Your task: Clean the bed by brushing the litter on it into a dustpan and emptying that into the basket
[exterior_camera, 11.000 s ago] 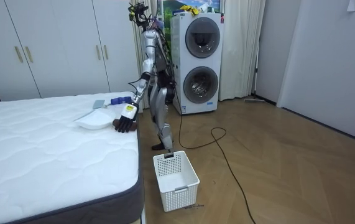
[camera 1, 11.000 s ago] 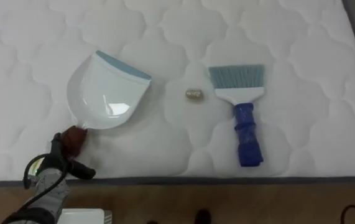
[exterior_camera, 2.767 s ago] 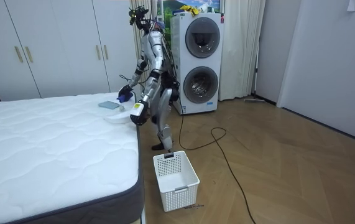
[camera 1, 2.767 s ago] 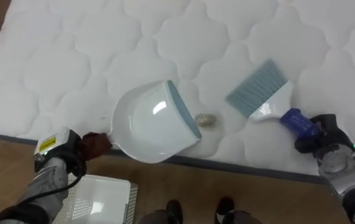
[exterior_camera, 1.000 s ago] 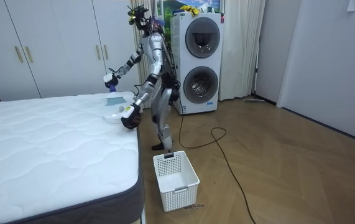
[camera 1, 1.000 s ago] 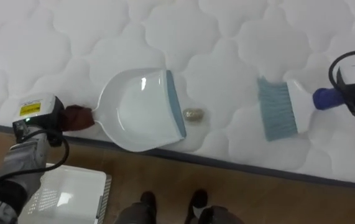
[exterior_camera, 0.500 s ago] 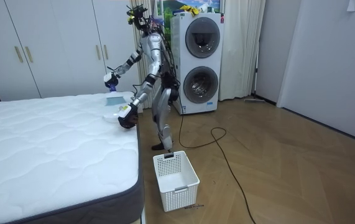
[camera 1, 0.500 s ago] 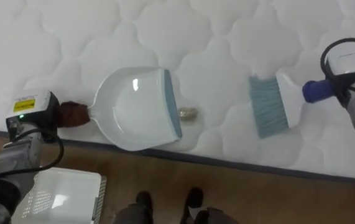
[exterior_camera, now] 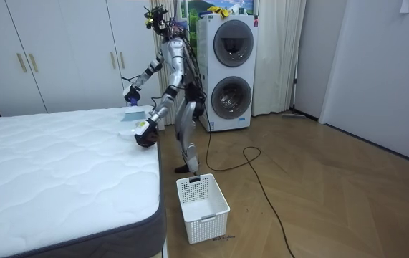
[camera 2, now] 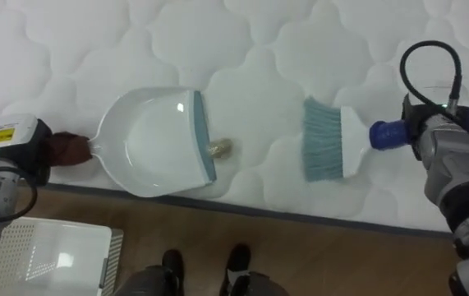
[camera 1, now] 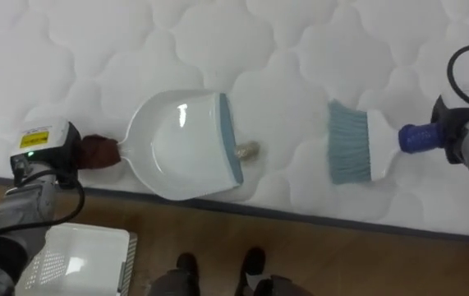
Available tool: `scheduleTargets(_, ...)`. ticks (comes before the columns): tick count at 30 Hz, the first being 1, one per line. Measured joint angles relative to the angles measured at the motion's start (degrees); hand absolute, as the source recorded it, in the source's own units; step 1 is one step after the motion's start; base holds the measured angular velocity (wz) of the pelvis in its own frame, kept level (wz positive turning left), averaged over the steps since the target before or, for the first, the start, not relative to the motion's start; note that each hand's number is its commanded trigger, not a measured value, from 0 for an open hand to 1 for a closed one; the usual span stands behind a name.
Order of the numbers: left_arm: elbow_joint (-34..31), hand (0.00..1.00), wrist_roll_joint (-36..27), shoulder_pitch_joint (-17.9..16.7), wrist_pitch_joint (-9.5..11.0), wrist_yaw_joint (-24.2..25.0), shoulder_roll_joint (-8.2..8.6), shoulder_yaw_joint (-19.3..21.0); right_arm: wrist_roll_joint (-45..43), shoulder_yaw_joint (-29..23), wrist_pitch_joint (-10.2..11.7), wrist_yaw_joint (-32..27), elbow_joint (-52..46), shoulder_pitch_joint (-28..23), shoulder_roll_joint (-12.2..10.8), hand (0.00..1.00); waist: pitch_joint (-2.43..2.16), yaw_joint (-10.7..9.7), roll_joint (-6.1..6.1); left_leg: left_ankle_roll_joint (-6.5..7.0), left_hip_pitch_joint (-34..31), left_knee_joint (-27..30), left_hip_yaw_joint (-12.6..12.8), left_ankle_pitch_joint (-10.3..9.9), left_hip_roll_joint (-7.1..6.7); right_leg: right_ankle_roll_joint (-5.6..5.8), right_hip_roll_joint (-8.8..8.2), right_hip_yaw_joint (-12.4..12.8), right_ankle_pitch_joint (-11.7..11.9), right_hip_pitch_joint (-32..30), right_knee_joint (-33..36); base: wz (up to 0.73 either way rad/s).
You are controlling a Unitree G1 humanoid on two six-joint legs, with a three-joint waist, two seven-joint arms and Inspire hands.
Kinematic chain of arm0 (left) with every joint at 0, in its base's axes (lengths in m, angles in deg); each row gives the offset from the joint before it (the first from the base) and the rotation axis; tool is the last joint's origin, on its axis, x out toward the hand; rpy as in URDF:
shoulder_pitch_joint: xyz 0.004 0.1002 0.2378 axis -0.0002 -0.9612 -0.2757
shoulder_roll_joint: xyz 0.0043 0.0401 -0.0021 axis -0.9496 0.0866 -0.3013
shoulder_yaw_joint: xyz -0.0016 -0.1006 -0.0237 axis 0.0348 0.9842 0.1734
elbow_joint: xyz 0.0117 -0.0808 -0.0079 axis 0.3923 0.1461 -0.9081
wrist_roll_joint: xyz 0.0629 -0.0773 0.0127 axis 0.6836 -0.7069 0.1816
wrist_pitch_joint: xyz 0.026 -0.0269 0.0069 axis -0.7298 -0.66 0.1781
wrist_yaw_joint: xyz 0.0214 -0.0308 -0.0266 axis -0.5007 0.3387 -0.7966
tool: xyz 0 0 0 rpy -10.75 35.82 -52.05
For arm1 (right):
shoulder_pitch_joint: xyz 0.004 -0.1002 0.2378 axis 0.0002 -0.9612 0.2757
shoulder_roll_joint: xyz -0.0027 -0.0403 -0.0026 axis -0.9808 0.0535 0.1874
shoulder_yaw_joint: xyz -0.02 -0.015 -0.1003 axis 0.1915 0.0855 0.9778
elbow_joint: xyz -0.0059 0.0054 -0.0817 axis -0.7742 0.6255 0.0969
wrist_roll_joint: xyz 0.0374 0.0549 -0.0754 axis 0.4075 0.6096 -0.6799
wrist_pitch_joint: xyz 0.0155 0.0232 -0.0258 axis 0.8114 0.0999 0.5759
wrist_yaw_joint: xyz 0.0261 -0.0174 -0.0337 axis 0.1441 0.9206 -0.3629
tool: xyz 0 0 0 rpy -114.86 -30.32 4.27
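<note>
A white dustpan [camera 1: 181, 146] with a blue lip lies on the quilted white mattress [camera 1: 242, 41] near its front edge, its mouth facing right. My left hand [camera 1: 49, 154] is shut on its brown handle [camera 1: 98, 151]. A small beige scrap [camera 1: 247, 150] rests just off the lip. Further right, a hand brush with grey-blue bristles [camera 1: 349, 154] touches the mattress, bristles pointing left toward the scrap. My right hand [camera 2: 443, 131] is shut on its blue handle [camera 1: 419, 137]. In the room view I stand at the bed's end with the left hand [exterior_camera: 143, 133] low and the right hand [exterior_camera: 130, 94] raised.
A white slatted basket [camera 1: 74, 261] stands on the wooden floor below the mattress edge at lower left, also the basket [exterior_camera: 203, 206] near the bed corner. Stacked washing machines [exterior_camera: 231, 72] and white wardrobes [exterior_camera: 61, 54] line the far wall.
The brush has turned so its bristles face the scrap more squarely and its handle has risen. The dustpan has held its place with the scrap close to its lip.
</note>
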Motion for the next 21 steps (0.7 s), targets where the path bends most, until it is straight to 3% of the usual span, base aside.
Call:
scheduleTargets(12, 0.0, 1.0, 0.1, 0.0, -0.2, 0.0, 0.51, 0.0, 0.2, 0.1, 0.0, 7.3, -0.6, 0.0, -1.2, 1.0, 0.07, -0.1, 0.46, -0.2, 0.3, 0.3, 0.1, 0.0, 0.29, -0.3, 0.15, -0.3, 0.2, 0.2, 0.1, -0.01)
scheduleTargets(15, 0.0, 1.0, 0.2, -0.1, -0.5, 0.0, 1.19, 0.1, 0.1, 0.1, 0.1, 9.7, -1.0, 0.0, -2.9, 1.0, 0.07, 0.0, 0.46, -0.28, 0.7, 0.2, 0.1, 0.0, 0.35, -0.54, 0.24, -0.4, 0.3, 0.5, -0.1, -0.01)
scheduleTargets(19, 0.0, 1.0, 1.5, -0.1, -0.4, 0.0, 2.06, 0.1, 0.2, 0.1, 0.7, 12.0, -2.8, 0.0, -6.9, 1.0, 0.03, 0.1, 0.53, -0.48, 0.6, 0.0, 0.1, 0.0, -0.02, -0.9, 0.24, -0.1, 0.4, 0.0, 0.0, -0.06)
scheduleTargets(21, -0.1, 1.0, 1.6, -0.1, -0.3, 0.0, 2.34, 0.1, 0.2, 0.0, 1.7, 12.1, -4.2, 0.0, -7.4, 1.0, -0.07, 0.1, 0.83, -0.58, 0.3, 0.1, -0.2, 0.1, -0.35, -1.02, 0.17, -0.1, 0.4, -0.3, 0.1, -0.02)
